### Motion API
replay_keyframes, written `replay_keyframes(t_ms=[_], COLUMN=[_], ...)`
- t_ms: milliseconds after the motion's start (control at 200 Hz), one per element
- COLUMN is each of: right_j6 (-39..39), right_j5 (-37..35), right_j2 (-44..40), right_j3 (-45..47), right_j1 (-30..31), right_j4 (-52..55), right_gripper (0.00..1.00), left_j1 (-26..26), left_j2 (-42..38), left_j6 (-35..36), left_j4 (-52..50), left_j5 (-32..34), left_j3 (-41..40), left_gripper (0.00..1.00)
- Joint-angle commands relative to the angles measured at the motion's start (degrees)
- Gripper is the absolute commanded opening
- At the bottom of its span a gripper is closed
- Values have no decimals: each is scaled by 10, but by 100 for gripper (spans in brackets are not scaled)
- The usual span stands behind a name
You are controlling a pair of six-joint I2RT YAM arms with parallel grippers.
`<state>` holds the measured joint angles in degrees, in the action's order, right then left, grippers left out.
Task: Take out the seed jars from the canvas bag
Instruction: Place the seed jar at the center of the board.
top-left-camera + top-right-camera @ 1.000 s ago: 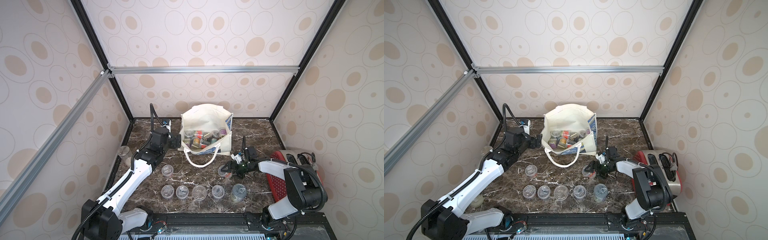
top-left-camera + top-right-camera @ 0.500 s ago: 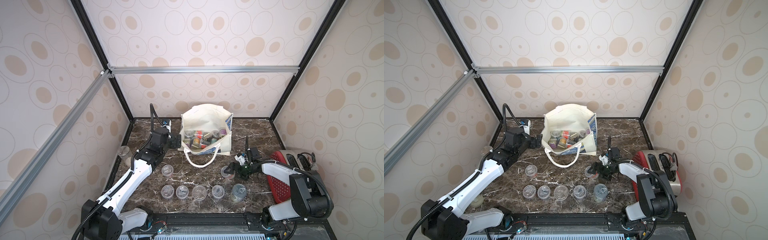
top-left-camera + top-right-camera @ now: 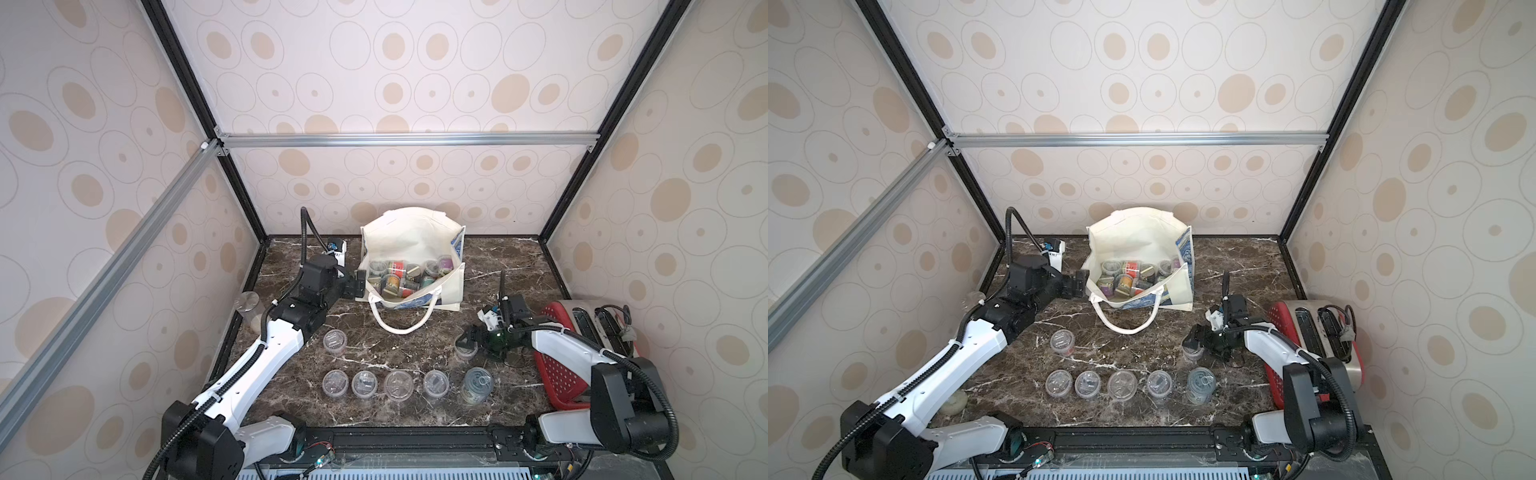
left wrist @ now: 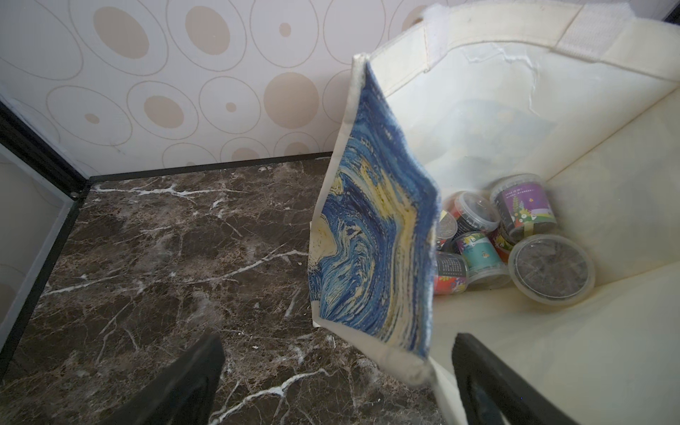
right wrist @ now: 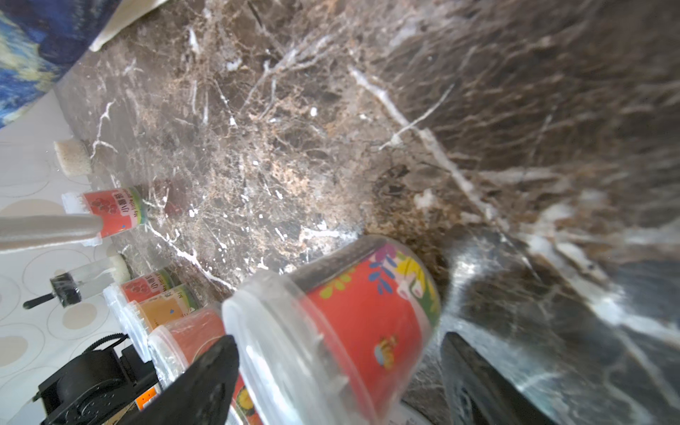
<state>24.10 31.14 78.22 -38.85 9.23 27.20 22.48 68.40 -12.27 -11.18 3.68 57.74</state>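
Right wrist view: my right tool [image 5: 335, 340] holds a round clear plastic red-labelled seed jar [image 5: 368, 323] just above the brown marble counter [image 5: 331, 128]. My left tool [image 4: 338, 338], apart, straddles one edge of the cream canvas bag [image 4: 375, 239], with more seed jars [image 4: 552, 270] inside.

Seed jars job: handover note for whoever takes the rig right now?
Left gripper: open, empty, jaws astride the bag's left edge.
Right gripper: closed on a red-label jar, still carrying it to its place on the table.
Done: seven jars out: that one, a lone jar, a front row of five.
Left: a pile of jars in the bag; exact count unclear.
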Motion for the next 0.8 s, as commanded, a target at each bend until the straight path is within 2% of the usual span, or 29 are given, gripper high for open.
replay_keyframes(t_ms=[0, 125, 325, 430, 560, 690, 795], right_j6=[-8, -15, -22, -35, -81, -90, -95], right_j5=[-28, -40, -68, -84, -126, -201, -230], right_j2=[-17, -39, -101, -126, -126, -101, -63], right_j3=[-10, -28, -62, -97, -201, -323, -422], right_j1=[-4, -3, -2, 12, 73, 154, 209], right_j4=[45, 87, 150, 180, 247, 294, 313], right_gripper=[90, 91, 90, 89, 85, 85, 85], left_j1=[-4, -4, -4, -4, -4, -4, -4], left_j2=[-14, -16, -16, -13, -7, 7, 22], left_j6=[20, 22, 24, 24, 26, 31, 38], left_j4=[2, 8, 36, 40, 29, 25, 32], left_j5=[-6, -13, -111, -131, -88, -75, -48], left_j3=[12, 8, 4, 8, 20, 32, 34], left_gripper=[98, 98, 98, 98, 98, 98, 96])
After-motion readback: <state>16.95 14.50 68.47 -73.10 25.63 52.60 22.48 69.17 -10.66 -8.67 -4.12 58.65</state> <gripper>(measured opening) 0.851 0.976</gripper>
